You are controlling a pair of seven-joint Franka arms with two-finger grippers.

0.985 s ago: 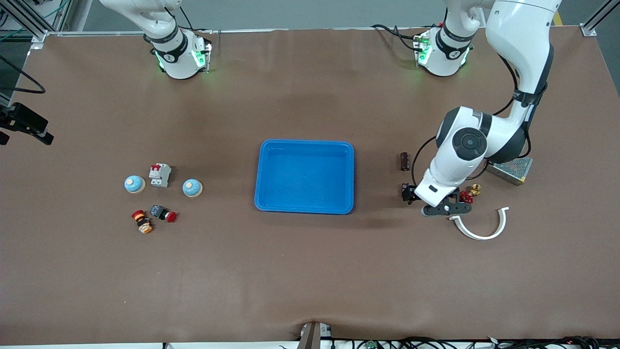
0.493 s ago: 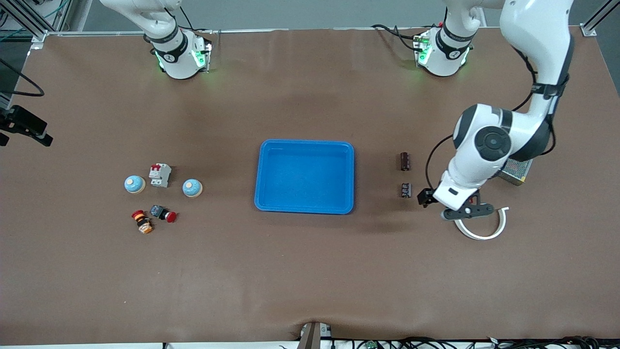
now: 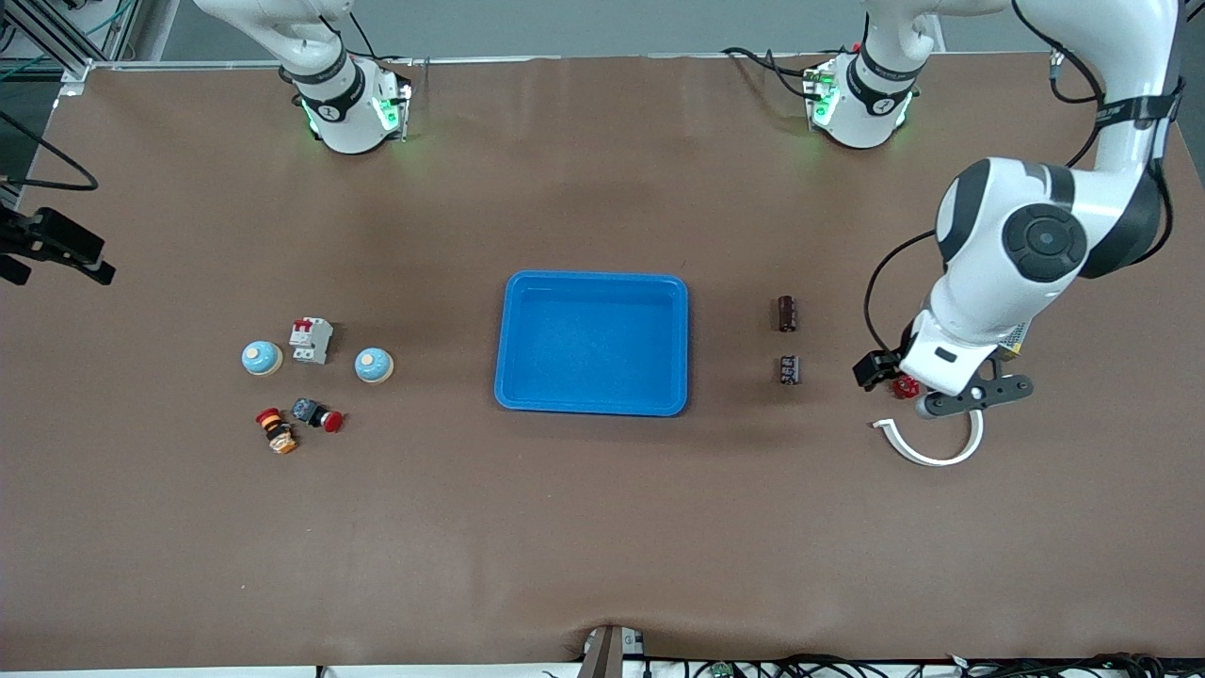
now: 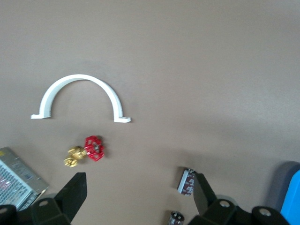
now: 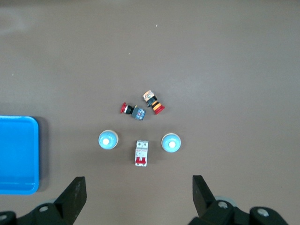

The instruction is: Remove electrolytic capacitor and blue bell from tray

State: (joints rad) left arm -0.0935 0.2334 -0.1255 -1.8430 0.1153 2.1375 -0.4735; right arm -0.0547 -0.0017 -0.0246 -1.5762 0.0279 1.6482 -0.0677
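Note:
Two dark capacitors point(image 3: 787, 314) point(image 3: 790, 369) lie on the table between the blue tray point(image 3: 591, 282) and the left arm; the left wrist view shows them too point(image 4: 188, 181) point(image 4: 175, 218). Two blue bells point(image 3: 261, 358) point(image 3: 374, 365) sit toward the right arm's end and also show in the right wrist view point(image 5: 107, 140) point(image 5: 170, 143). My left gripper point(image 3: 932, 391) is open and empty, over the red valve beside the white clamp, and off to the side of the capacitors. My right gripper point(image 5: 139, 194) is open and empty, high above the bells.
A white arc clamp point(image 3: 932, 443), a red valve point(image 4: 94, 148), a brass fitting point(image 4: 74, 156) and a grey power supply point(image 4: 18, 178) lie under the left arm. A breaker point(image 3: 311, 339) sits between the bells, with two push buttons point(image 3: 318, 415) point(image 3: 277, 430) nearer the camera.
My left gripper has moved from over the nearer capacitor toward the left arm's end of the table, uncovering that capacitor. The capacitors and bells have not moved.

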